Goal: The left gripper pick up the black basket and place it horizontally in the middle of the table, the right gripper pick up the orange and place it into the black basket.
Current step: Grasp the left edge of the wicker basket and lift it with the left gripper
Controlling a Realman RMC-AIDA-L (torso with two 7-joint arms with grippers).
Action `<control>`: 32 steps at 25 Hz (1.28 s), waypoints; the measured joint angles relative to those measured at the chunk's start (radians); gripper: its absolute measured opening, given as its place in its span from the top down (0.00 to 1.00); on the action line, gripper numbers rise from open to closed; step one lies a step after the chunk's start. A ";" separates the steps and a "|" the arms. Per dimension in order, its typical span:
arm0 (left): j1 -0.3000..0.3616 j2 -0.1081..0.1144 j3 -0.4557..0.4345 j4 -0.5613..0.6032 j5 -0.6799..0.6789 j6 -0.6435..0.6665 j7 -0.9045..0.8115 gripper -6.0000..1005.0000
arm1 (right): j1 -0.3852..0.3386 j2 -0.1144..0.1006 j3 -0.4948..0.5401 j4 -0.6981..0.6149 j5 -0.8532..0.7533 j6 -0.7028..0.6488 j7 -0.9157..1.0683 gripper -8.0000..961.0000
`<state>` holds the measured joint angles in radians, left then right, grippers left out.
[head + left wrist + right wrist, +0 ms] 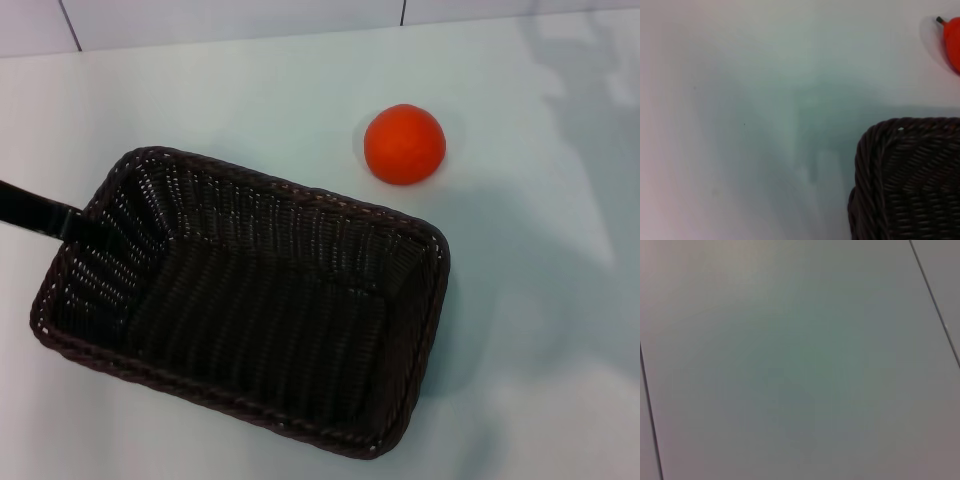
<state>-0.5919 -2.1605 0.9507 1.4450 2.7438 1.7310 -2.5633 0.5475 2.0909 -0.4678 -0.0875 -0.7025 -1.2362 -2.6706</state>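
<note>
One black basket [250,310], one orange [404,144], one table [540,330], and one left pincer [40,215].

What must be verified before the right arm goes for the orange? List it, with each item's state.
1. Black basket resting flat on the table, opening up: ok.
2. Basket lying horizontally: not ok, it sits at a slant in the head view.
3. Basket interior free of objects: ok.
4. Orange out in the open, apart from the basket's far rim: ok.
5. Left gripper clear of the basket: not ok, its black finger reaches the left end rim; whether its jaws grip cannot tell.
6. Right gripper in position: cannot tell, it shows in no view.
</note>
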 joint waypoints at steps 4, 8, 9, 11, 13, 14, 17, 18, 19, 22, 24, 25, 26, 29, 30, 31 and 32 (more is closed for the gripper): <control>0.000 -0.001 0.017 -0.023 0.002 -0.011 -0.001 0.28 | -0.002 0.000 0.002 0.000 0.000 0.000 0.000 0.10; 0.000 -0.001 0.034 -0.031 0.002 -0.014 -0.002 0.28 | -0.005 0.000 0.003 0.000 0.000 0.003 0.000 0.10; 0.000 -0.001 0.035 -0.034 0.003 -0.014 -0.003 0.28 | -0.005 0.000 0.003 0.000 0.000 0.007 0.000 0.10; -0.003 0.000 0.035 -0.045 0.003 -0.011 -0.007 0.28 | -0.006 0.000 0.003 0.000 0.000 0.011 0.000 0.10; -0.005 0.000 0.035 -0.058 0.003 -0.009 -0.008 0.39 | -0.006 0.000 0.004 0.000 0.000 0.013 0.000 0.10; -0.006 0.000 0.035 -0.062 0.003 -0.009 -0.009 0.43 | -0.006 0.000 0.004 0.000 0.000 0.013 0.000 0.10; -0.005 0.000 0.031 -0.064 -0.005 -0.010 -0.009 0.53 | -0.006 0.000 0.005 0.000 0.000 0.015 0.000 0.10; -0.003 0.000 0.029 -0.062 -0.013 -0.009 -0.009 0.56 | -0.006 0.000 0.005 0.000 0.000 0.017 0.000 0.10; -0.001 -0.001 0.027 -0.060 -0.020 -0.009 -0.009 0.59 | -0.006 0.000 0.005 0.000 0.000 0.018 0.000 0.10; 0.002 -0.001 0.021 -0.052 -0.033 -0.006 -0.011 0.65 | -0.006 0.000 0.005 0.000 0.000 0.022 0.000 0.10; 0.003 -0.001 0.017 -0.050 -0.033 -0.005 -0.014 0.70 | -0.006 0.000 0.005 0.000 0.000 0.023 0.000 0.10; 0.004 -0.001 0.014 -0.049 -0.033 -0.005 -0.016 0.72 | -0.007 -0.001 0.006 0.000 0.000 0.023 0.000 0.10; 0.004 -0.001 0.008 -0.048 -0.034 -0.005 -0.018 0.74 | -0.007 -0.001 0.009 0.000 0.000 0.022 0.000 0.10; 0.004 -0.001 -0.031 -0.047 -0.059 -0.005 -0.020 0.80 | -0.009 -0.002 0.015 -0.003 0.000 0.018 0.000 0.10; 0.004 0.000 -0.061 -0.047 -0.082 -0.004 -0.020 0.82 | -0.009 -0.003 0.016 -0.004 0.000 0.018 0.000 0.10; 0.005 0.001 -0.093 -0.047 -0.109 0.001 -0.019 0.82 | -0.009 -0.003 0.016 -0.005 0.000 0.019 0.000 0.10; 0.006 0.002 -0.118 -0.047 -0.128 0.006 -0.019 0.82 | -0.009 -0.003 0.016 -0.006 0.000 0.020 0.000 0.10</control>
<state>-0.5859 -2.1587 0.8329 1.3977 2.6155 1.7374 -2.5819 0.5383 2.0879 -0.4515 -0.0931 -0.7025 -1.2161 -2.6706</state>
